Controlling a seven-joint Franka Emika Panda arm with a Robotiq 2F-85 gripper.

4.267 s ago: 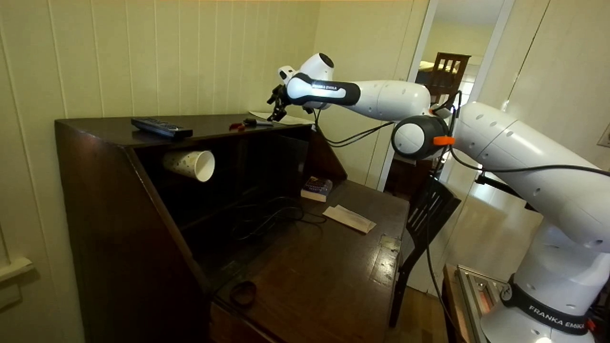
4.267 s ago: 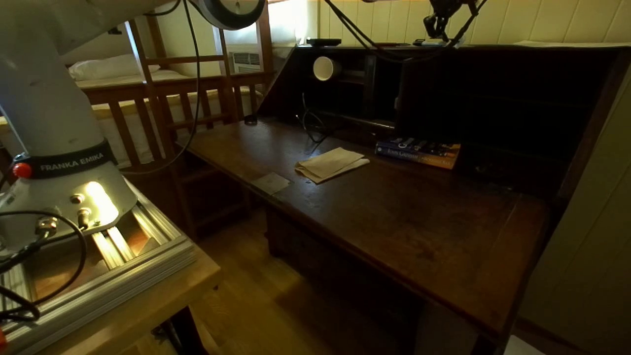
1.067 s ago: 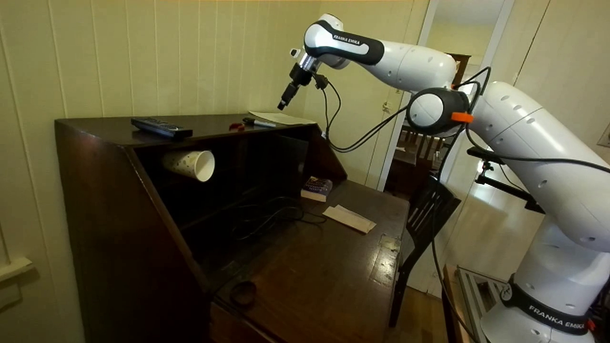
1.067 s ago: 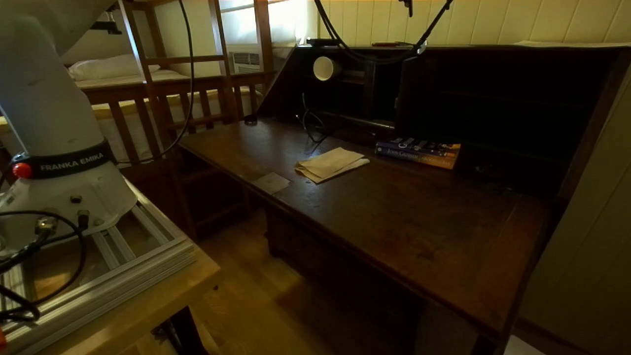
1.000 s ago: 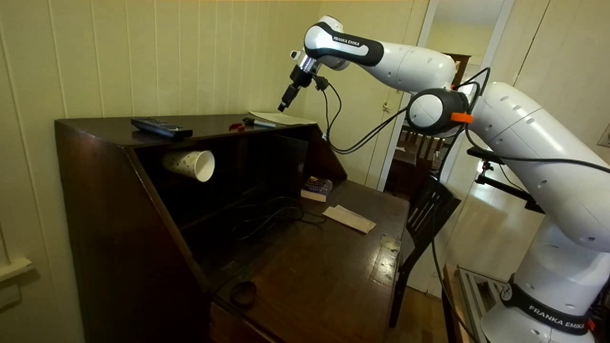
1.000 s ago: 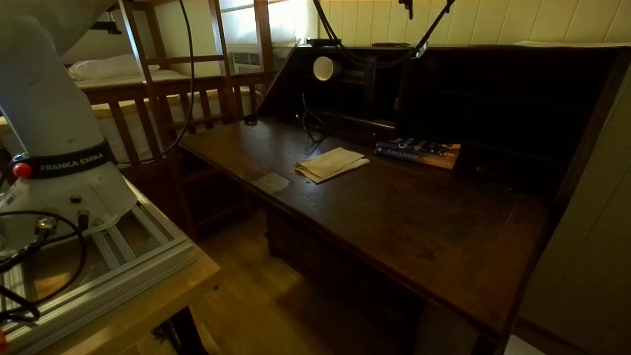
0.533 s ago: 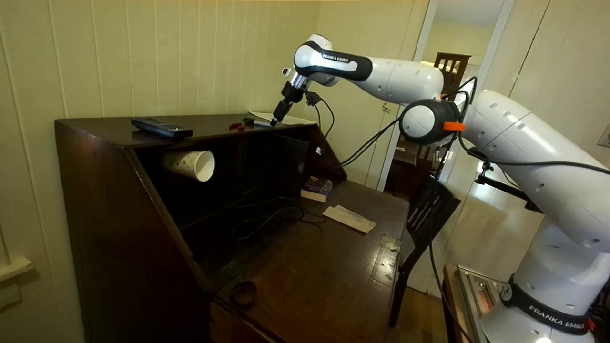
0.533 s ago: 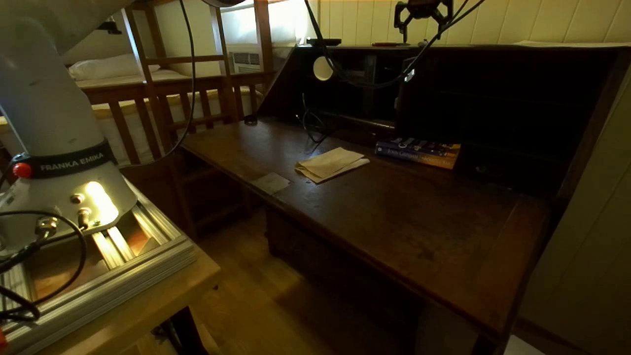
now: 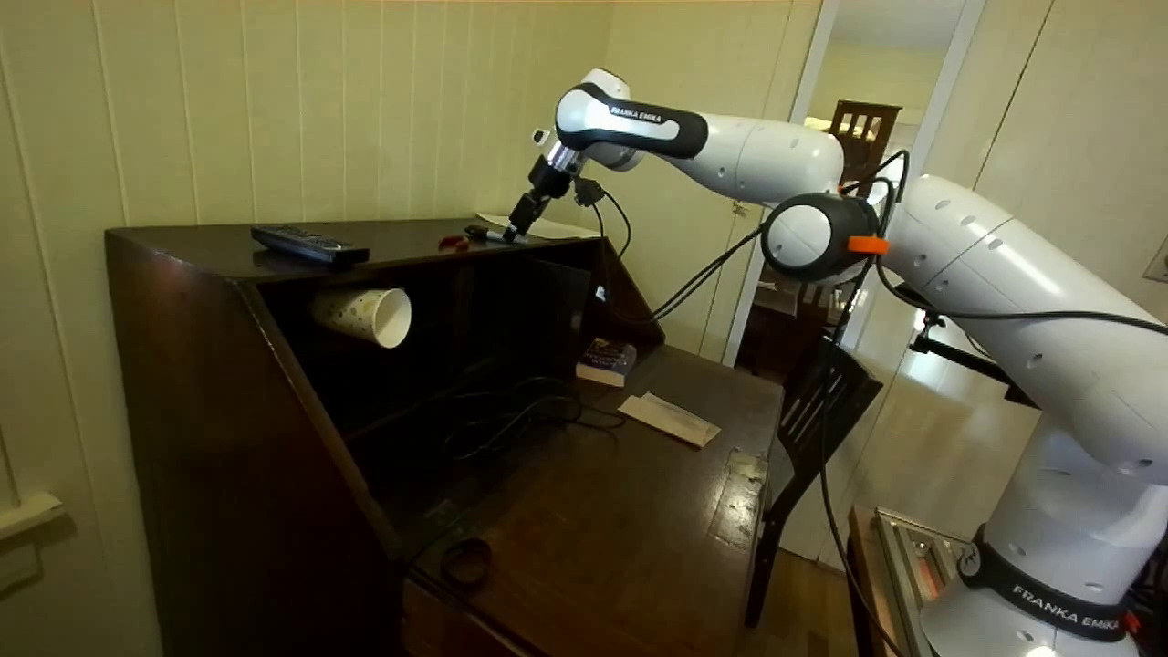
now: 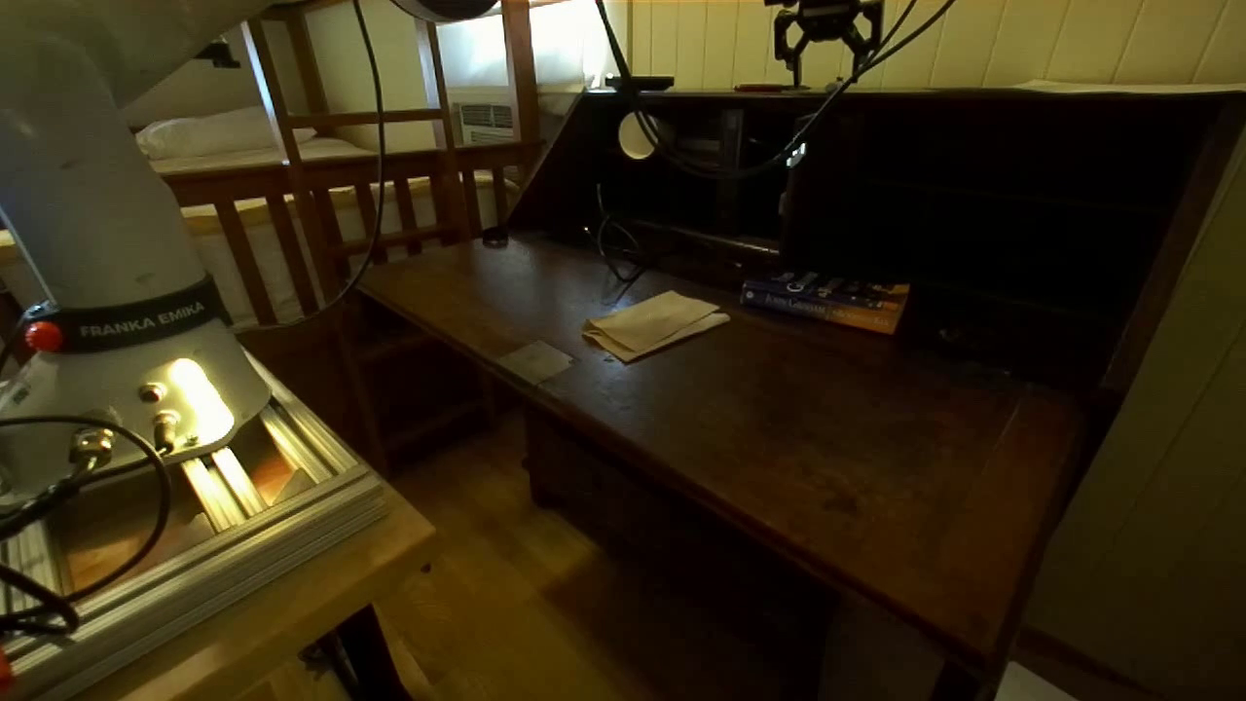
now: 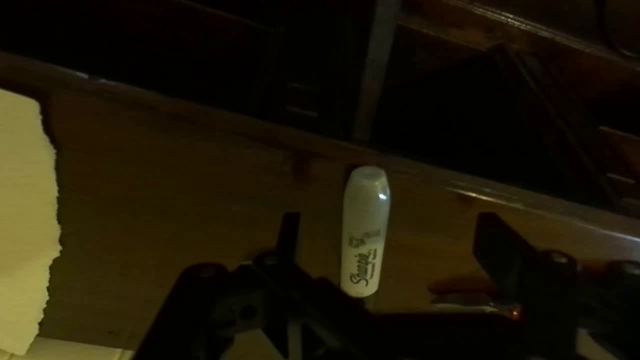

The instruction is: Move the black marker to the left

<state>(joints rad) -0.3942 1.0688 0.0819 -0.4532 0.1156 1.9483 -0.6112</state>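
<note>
Two fingers [image 11: 500, 250] straddle the black marker [image 11: 367, 220], jaws spread, nothing clamped. Marker lies on the raised counter [image 9: 401, 239], dark cap toward the wall edge, white barrel end just short of the front edge. Gripper [image 11: 389, 235] leans over it at a slant. I'd call this pre-grasp; the move itself looks undone. Main worry: marker isn't centred. It sits nearer the finger on the paper [image 11: 25, 225] side, so if I close as is, that finger probably hits first and rolls or yaws the barrel. With so little counter ahead of it, a yaw or forward drag could tip it off the front edge. Second: height. I can't tell how high the fingers are; too low and I scrape the counter, too high and they ride over the round barrel and squirt it out. Third: the small red item [image 9: 453, 243] is on the other finger's side, so that finger could bump it, or the marker could run into it going left, which I take as toward the corner with the remote [image 9: 310, 245]. Last: my cables [image 10: 725, 174] loop down before the front edge; a low sweep might snag them there.
</note>
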